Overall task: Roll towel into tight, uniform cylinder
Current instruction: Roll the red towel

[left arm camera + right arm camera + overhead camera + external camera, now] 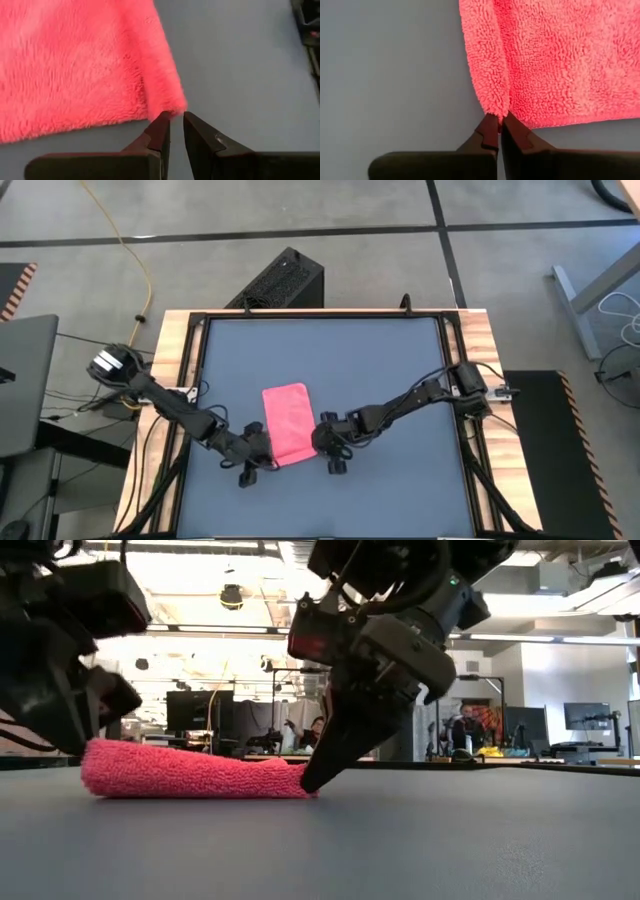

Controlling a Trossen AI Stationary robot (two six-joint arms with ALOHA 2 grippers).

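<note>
The pink towel [288,425] lies flat on the dark tabletop, folded into a small oblong. A thicker folded strip runs along the near edge. My left gripper [262,452] is low at the towel's near left corner [175,107]. Its fingers are a narrow gap apart, with their tips [174,119] just short of that corner. My right gripper [325,442] is at the towel's near right corner, shut on it. In the low view the towel [190,775] lies between the two grippers. My right gripper pinches the tip of the towel's near right corner [496,111], at the end of the folded strip, between its two fingertips [489,129]. The fingers slant down from the near right, tips at table level [310,783]. The towel stays flat on the table.
A raised black frame [320,315] borders the tabletop, with wooden boards outside it. There is open tabletop beyond and to both sides of the towel. A black box [283,280] stands on the floor past the far edge.
</note>
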